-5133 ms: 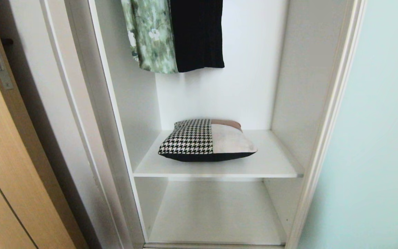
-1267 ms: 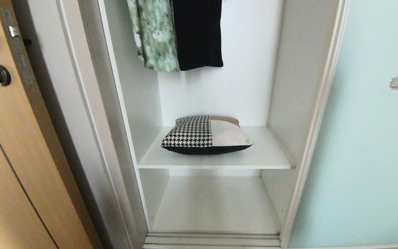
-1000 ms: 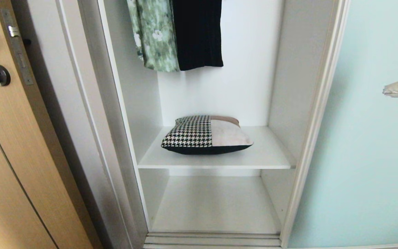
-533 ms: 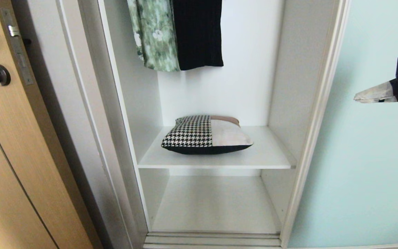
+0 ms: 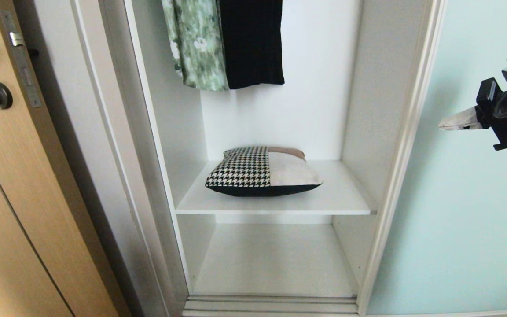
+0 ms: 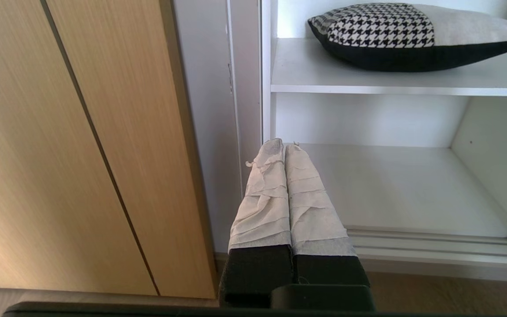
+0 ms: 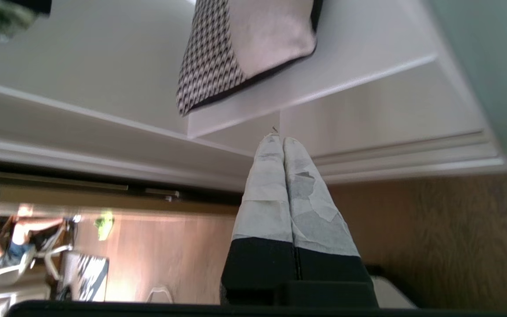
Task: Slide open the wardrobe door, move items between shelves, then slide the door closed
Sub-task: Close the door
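Cushion (image 5: 263, 172) sits on upper shelf (image 5: 346, 198); right gripper (image 5: 445, 124), pressed shut and empty, right of cushion; risk: clipping wardrobe frame (image 5: 405, 145) when reaching.

The houndstooth-and-beige rectangular cushion (image 5: 263, 171) is seen lying flat on the upper white shelf board (image 5: 346, 198). The right gripper (image 5: 442, 126), fingers pressed together, is held in front of the frosted aqua sliding door (image 5: 464, 211).

You will find the cushion (image 5: 263, 171) on the upper shelf (image 5: 341, 200) at frame centre, the lower shelf (image 5: 275, 264) beneath, garments (image 5: 229, 44) hanging above, the sliding door (image 5: 469, 211) at right, and the right claw (image 5: 442, 126) before it.
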Tool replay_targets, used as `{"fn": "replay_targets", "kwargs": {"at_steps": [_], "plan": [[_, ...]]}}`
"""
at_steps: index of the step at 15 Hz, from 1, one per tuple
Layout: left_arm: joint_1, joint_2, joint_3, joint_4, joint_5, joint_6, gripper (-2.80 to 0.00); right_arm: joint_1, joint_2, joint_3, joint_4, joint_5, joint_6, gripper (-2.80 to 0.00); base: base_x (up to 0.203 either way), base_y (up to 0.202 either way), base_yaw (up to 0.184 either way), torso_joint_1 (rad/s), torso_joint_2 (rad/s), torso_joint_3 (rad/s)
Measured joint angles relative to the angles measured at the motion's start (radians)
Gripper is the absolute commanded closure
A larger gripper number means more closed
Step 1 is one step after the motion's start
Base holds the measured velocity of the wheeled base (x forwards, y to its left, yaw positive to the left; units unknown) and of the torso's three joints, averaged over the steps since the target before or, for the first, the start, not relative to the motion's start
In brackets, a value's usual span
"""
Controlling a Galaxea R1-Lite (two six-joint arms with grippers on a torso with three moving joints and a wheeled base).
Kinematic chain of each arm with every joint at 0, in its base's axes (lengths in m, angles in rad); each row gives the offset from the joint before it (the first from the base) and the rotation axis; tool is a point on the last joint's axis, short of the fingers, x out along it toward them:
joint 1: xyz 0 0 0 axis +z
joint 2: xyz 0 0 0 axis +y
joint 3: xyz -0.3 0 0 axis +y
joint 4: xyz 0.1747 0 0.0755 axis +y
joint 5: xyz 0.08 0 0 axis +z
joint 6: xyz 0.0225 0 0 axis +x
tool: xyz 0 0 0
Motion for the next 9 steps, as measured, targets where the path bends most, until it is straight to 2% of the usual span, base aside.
{"fn": "replay_targets", "kwargs": {"at_steps": [9], "plan": [[0.0, 0.0, 0.0, 0.0, 0.0, 0.0, 0.0, -0.011, 0.128, -0.03, -0.141, -0.089, 0.051, 0.0, 0.0, 0.0, 0.0, 0.0, 0.0, 0.0]]}}
